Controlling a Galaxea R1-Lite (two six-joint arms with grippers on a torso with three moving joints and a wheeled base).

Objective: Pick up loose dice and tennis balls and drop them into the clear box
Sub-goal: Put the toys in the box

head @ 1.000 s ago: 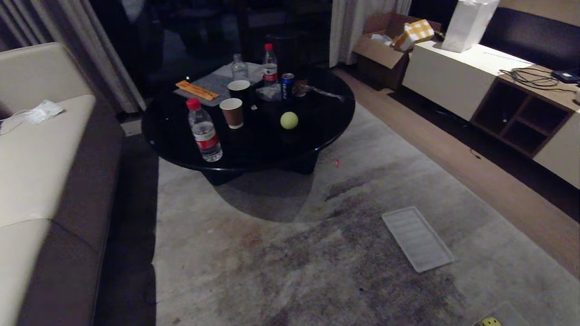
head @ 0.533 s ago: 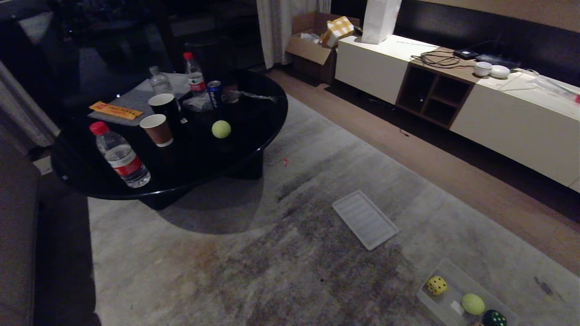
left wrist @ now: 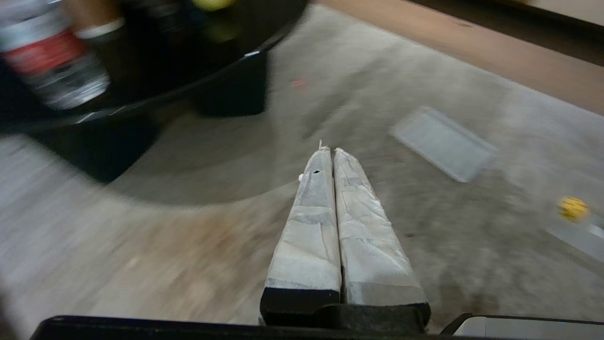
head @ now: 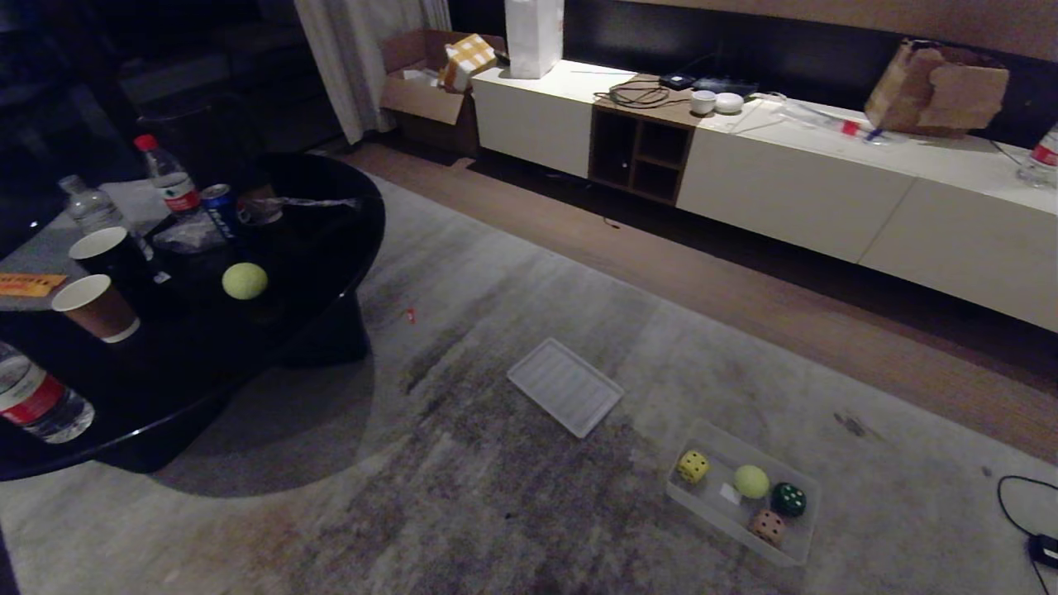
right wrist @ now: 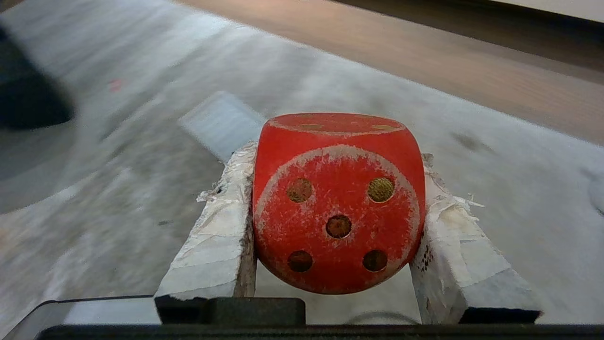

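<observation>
My right gripper (right wrist: 336, 156) is shut on the red die (right wrist: 337, 203), whose five-pip face is toward the wrist camera, above the carpet. My left gripper (left wrist: 332, 151) is shut and empty. Neither arm shows in the head view. The clear box (head: 684, 502) sits on the carpet at the lower right. It holds a yellow die (head: 693, 466), a tennis ball (head: 751, 481), a dark green die (head: 788, 499) and a pinkish-brown die (head: 768, 525). Another tennis ball (head: 245, 281) rests on the black round table (head: 339, 240).
A flat ribbed panel (head: 565, 386) lies on the carpet between table and box. The table also carries bottles (head: 169, 182), paper cups (head: 95, 307) and a can (head: 218, 207). A small red cap (head: 410, 314) lies near the table. A long low cabinet (head: 785, 182) lines the far wall, and a cable (head: 1021, 512) lies at far right.
The whole head view has swung to the right: the table slid to the left edge, and the clear box with its contents came fully into view at lower right.
</observation>
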